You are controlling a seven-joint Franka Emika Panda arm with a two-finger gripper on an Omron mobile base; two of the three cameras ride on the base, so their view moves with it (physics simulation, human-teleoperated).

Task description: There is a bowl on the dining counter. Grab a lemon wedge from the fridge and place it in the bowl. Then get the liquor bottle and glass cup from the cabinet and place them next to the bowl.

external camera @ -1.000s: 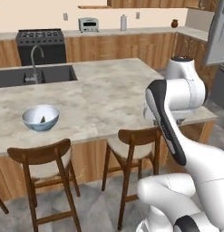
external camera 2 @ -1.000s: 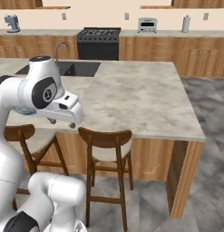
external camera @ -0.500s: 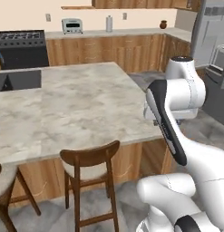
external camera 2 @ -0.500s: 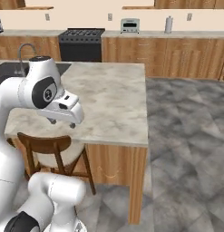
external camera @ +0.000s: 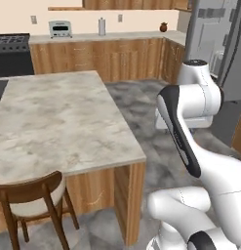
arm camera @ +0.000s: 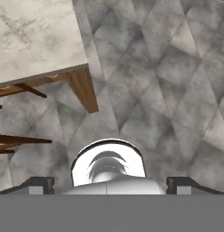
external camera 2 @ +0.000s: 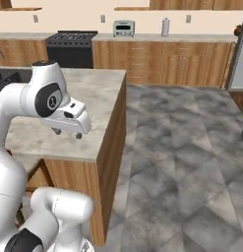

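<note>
The pincer (arm camera: 111, 183) is hanging folded close to the robot's own body and pointing down at the grey tiled floor (arm camera: 168, 81), probably tucked in for travel toward the fridge (external camera: 217, 44), which is standing ahead and to its right. Its fingertips (arm camera: 41, 185) are spreading wide apart, holding and touching nothing. The dining counter (external camera: 58, 122) is lying to its left, its corner just beside the pincer. A wooden stool (external camera: 29, 200) is sitting under the counter's edge.

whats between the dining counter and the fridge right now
Bare grey tiled floor separates the dining counter from the fridge, in the left base view.
</note>
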